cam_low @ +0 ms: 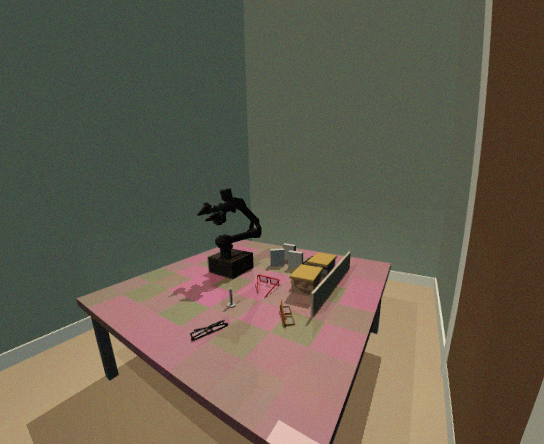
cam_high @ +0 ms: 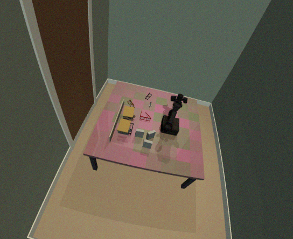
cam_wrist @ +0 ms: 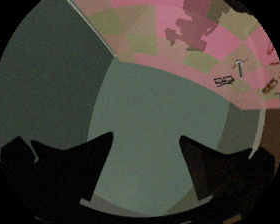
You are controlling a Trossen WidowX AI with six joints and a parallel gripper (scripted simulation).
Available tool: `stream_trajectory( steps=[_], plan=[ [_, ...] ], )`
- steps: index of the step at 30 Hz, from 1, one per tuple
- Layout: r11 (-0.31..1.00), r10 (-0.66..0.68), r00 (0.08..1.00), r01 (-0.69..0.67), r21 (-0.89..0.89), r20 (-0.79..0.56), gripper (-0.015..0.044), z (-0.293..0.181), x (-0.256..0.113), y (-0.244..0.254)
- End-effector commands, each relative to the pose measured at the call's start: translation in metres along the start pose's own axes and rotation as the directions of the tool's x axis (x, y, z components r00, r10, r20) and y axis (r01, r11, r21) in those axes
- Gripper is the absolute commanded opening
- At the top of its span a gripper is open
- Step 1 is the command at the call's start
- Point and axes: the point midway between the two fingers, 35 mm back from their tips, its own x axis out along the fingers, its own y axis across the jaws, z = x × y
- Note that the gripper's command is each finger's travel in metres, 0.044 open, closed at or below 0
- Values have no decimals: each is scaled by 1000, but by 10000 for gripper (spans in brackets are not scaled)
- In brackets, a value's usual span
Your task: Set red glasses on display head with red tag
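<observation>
The red glasses [cam_high: 145,119] [cam_low: 268,277] stand on the table with temples spread; part shows at the wrist view's right edge. Two blocky forms with yellow tops, apparently the display heads, stand before a low panel: one [cam_high: 128,112] [cam_low: 307,273] nearer the brown glasses, the other [cam_high: 125,125] [cam_low: 322,260] nearer the grey blocks. Dark frame-like outlines show beside them; I cannot tell whether they are worn glasses. No red tag can be made out. My gripper [cam_wrist: 147,138] [cam_low: 203,215] is open and empty, raised high on the other side of the arm's base from the heads.
Black glasses [cam_high: 148,96] [cam_low: 208,330] [cam_wrist: 224,80], brown glasses [cam_high: 131,103] [cam_low: 286,316] [cam_wrist: 269,86] and a small upright post [cam_high: 150,104] [cam_low: 231,297] [cam_wrist: 240,70] are on the table. Several grey blocks [cam_high: 139,133] [cam_low: 277,258] stand near the heads. The panel [cam_high: 117,119] [cam_low: 331,284] runs behind the heads.
</observation>
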Motion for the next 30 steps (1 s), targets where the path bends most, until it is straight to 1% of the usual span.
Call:
stream_trajectory(
  steps=[1, 2, 8, 10, 12, 15, 17, 20, 23, 25, 28, 30],
  plan=[
    [1000, 0, 1000, 0, 0, 0, 426, 0, 0, 0],
    [1000, 0, 1000, 0, 0, 0, 440, 0, 0, 0],
    [1000, 0, 1000, 0, 0, 0, 440, 0, 0, 0],
    [998, -34, 999, 34, -54, 13, 387, -2, 4, -3],
    [971, -125, 991, 132, -201, 49, 335, -8, 16, -12],
    [855, -266, 957, 288, -431, 113, 256, -17, 33, -32],
    [731, -351, 923, 376, -570, 159, 204, -22, 44, -49],
    [485, -464, 855, 465, -741, 232, 200, -27, 57, -79],
    [191, -555, 772, 481, -856, 310, 200, -29, 65, -114],
    [-15, -602, 711, 446, -895, 364, 200, -28, 68, -140],
    [-310, -650, 615, 322, -894, 447, 200, -23, 66, -181],
    [-452, -665, 561, 224, -864, 493, 200, -18, 62, -204]
  ],
)
